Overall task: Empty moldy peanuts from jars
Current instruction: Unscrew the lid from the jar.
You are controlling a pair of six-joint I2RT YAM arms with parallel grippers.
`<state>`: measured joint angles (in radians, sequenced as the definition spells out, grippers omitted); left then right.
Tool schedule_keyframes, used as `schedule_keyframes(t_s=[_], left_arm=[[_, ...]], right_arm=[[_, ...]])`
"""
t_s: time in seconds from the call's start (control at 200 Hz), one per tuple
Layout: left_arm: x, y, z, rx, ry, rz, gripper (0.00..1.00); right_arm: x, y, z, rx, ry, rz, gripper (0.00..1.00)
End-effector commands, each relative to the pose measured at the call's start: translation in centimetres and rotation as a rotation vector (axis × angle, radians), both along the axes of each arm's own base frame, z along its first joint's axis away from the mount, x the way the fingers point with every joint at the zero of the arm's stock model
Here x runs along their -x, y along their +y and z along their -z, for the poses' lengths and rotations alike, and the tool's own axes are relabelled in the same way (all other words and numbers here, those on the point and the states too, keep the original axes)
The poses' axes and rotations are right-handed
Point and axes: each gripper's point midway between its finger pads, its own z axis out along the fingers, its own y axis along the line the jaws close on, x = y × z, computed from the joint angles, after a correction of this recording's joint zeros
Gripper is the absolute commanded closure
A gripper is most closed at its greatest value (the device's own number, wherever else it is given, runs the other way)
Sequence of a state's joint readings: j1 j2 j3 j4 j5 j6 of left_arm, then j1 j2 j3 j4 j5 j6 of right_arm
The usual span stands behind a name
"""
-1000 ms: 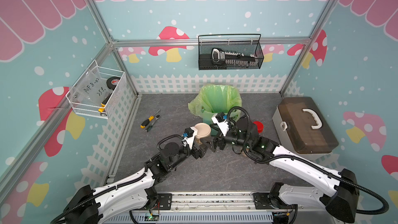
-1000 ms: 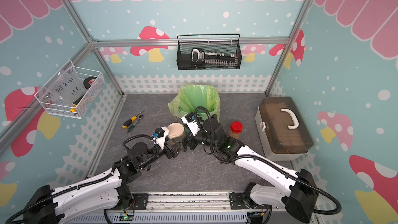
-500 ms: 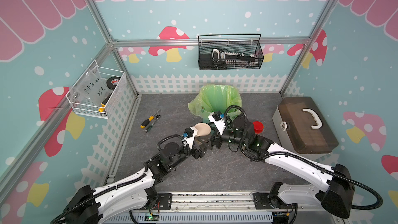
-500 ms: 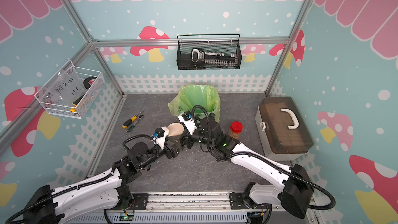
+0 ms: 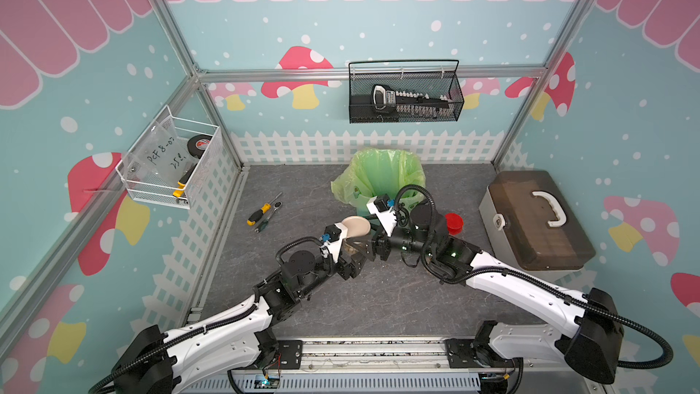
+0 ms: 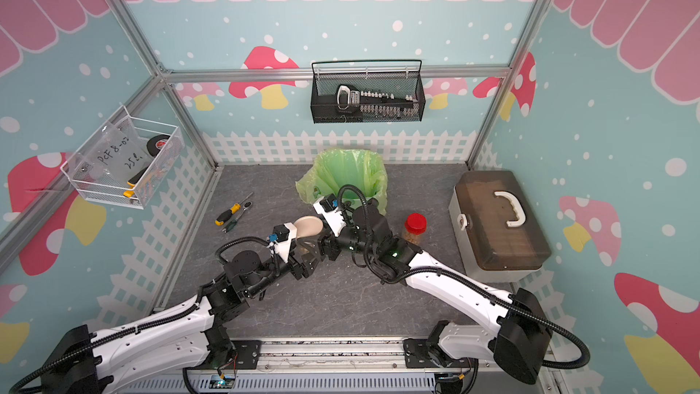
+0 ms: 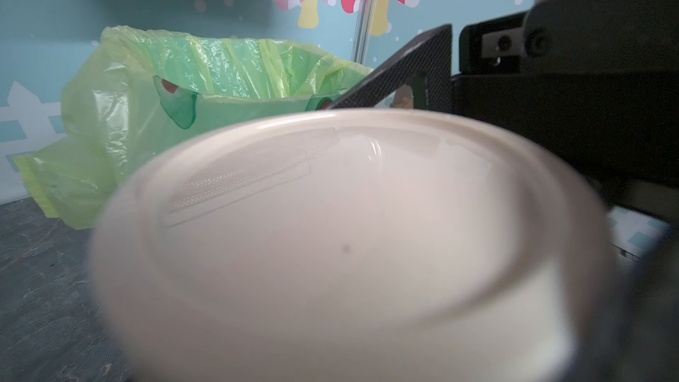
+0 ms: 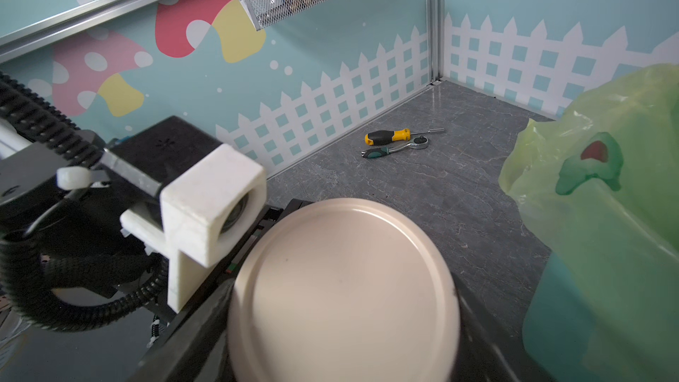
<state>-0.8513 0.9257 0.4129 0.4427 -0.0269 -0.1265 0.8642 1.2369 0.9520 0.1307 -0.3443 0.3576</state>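
Gripping the jar (image 5: 354, 247) body, left fingers (image 5: 350, 265) clenched; right fingers (image 7: 411, 60) seemingly clamped on its beige lid (image 8: 341, 288)

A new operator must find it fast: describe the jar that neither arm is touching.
Find the brown-lidded toolbox with the white handle, then look across the grey floor toward the green-bagged bin. Between them stands a small clear jar of tan peanuts, upright and alone. Its red lid sets it apart from the beige-lidded jar farther from the toolbox.
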Motion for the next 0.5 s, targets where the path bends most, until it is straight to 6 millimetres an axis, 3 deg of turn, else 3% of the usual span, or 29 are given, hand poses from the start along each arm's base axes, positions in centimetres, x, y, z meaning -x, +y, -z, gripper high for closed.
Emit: schedule_keyframes(t_s=[0.0, 0.27, 0.495], left_arm=[[0.1, -0.2, -2.8, 0.065, -0.070, 0.009, 0.66], [0.1, -0.3, -2.7, 0.061, -0.070, 0.012, 0.66], [0.1, -0.4, -2.9, 0.061, -0.068, 0.019, 0.66]], right_arm=[[0.0, -0.1, -2.3, -0.022, -0.059, 0.003, 0.30], [0.0, -0.9, -3.6, -0.019, -0.094, 0.031, 0.30], [0.5, -0.5, -3.8, -0.026, -0.079, -0.008, 0.31]])
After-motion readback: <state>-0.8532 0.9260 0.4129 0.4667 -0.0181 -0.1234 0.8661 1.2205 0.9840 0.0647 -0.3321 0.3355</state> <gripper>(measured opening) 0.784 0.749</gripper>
